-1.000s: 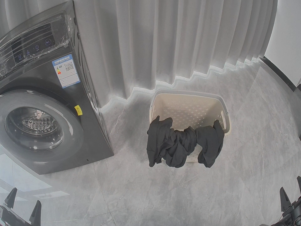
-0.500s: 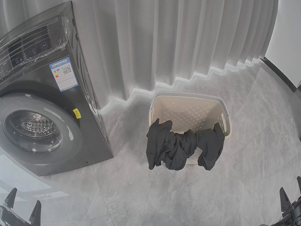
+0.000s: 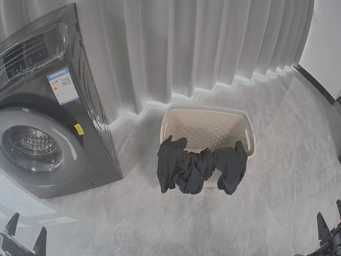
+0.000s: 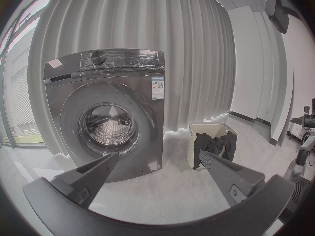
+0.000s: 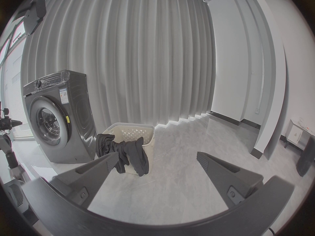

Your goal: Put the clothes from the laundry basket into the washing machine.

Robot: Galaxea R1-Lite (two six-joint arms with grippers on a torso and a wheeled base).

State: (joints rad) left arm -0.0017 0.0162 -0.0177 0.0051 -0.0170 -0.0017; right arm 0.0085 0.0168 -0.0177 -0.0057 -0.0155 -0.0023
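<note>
A cream laundry basket (image 3: 206,108) stands on the floor in front of the curtain. Dark clothes (image 3: 199,168) hang in a bunch over its near rim. The grey washing machine (image 3: 53,125) stands to the basket's left, and its round door (image 3: 32,150) looks closed, with the drum visible through the glass. My left gripper (image 3: 28,228) is low at the near left, open and holding nothing. My right gripper (image 3: 329,214) is at the near right, also open and well short of the basket. The left wrist view has the left gripper (image 4: 158,154) facing the washing machine (image 4: 108,115) and clothes (image 4: 213,145). The right wrist view has the right gripper (image 5: 157,154) facing the basket (image 5: 131,130).
A grey pleated curtain (image 3: 184,36) runs behind the machine and basket. A wall with dark skirting (image 3: 316,82) bounds the right side. Bare grey tile floor (image 3: 177,221) lies between me and the basket. A small cabinet (image 5: 297,133) stands far right.
The whole head view has shifted, with machine and basket sliding left in the picture, so the camera moved. Clothes, basket and both grippers keep their arrangement.
</note>
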